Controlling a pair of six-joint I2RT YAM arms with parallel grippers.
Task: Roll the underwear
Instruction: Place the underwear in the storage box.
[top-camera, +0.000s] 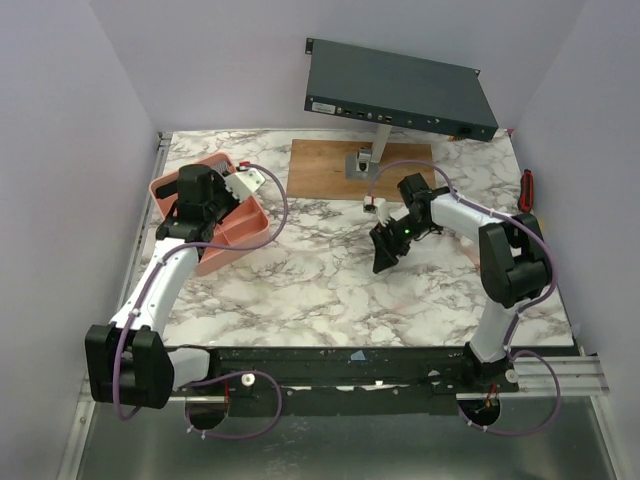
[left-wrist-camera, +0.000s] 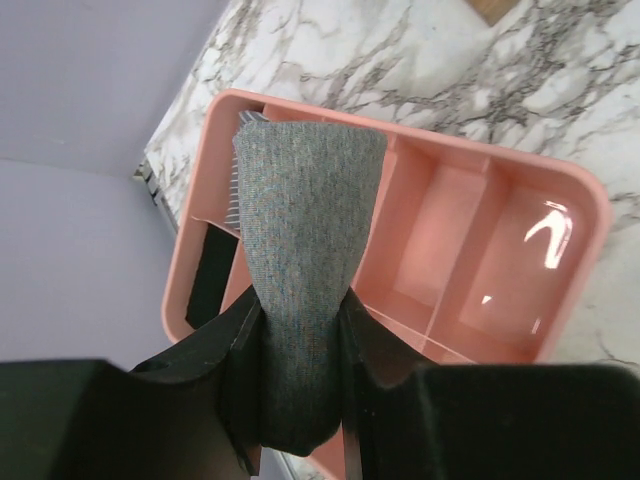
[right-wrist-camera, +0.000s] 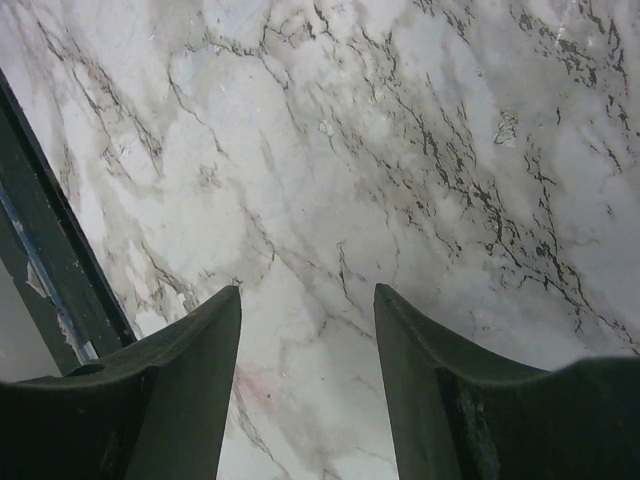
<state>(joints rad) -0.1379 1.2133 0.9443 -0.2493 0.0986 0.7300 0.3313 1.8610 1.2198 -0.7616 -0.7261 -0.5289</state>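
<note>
While left gripper clamps grey rolled underwear, roll hangs over pink tray, long axis straight out from jaws, above tray's left part in wrist view. Right gripper open, empty, well apart over marble table.

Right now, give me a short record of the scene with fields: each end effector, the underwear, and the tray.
left end effector: shut on the grey underwear, a compact bundle
right end effector: open, empty, above the bare marble table
tray: pink, divided into compartments, on the table's left side
underwear position: held over the tray; contact with it cannot be told
tray contents: a dark item in one end compartment
</note>
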